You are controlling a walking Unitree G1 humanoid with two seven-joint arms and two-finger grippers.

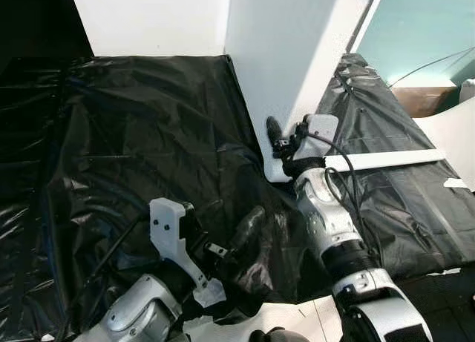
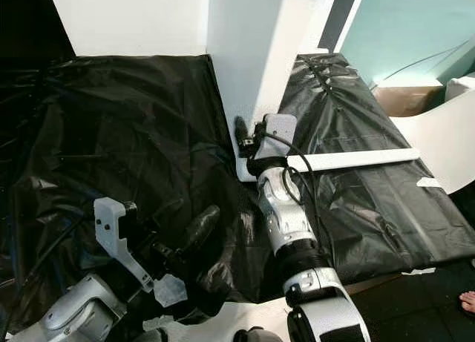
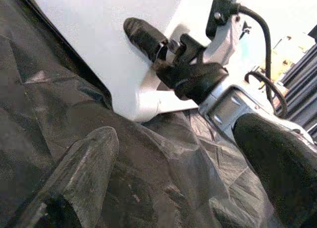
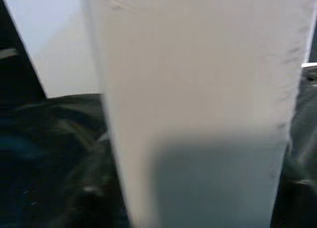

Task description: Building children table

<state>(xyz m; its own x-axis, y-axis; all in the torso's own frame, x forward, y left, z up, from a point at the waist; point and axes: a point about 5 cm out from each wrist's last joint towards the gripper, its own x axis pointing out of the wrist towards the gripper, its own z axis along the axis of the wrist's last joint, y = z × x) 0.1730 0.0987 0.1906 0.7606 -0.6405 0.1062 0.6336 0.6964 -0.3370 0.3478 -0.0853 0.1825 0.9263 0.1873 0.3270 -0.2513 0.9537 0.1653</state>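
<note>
Your right gripper (image 1: pixel 276 138) presses against the lower edge of the upright white table panel (image 1: pixel 289 53); whether it grips, you cannot tell. Your left gripper (image 3: pixel 163 183), fingers spread wide, hovers over open black plastic sheet (image 1: pixel 133 134) just below.

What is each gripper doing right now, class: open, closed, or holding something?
Left gripper: open, holding nothing, above the black plastic sheet.
Right gripper: at the white panel; finger state cannot be told.
</note>
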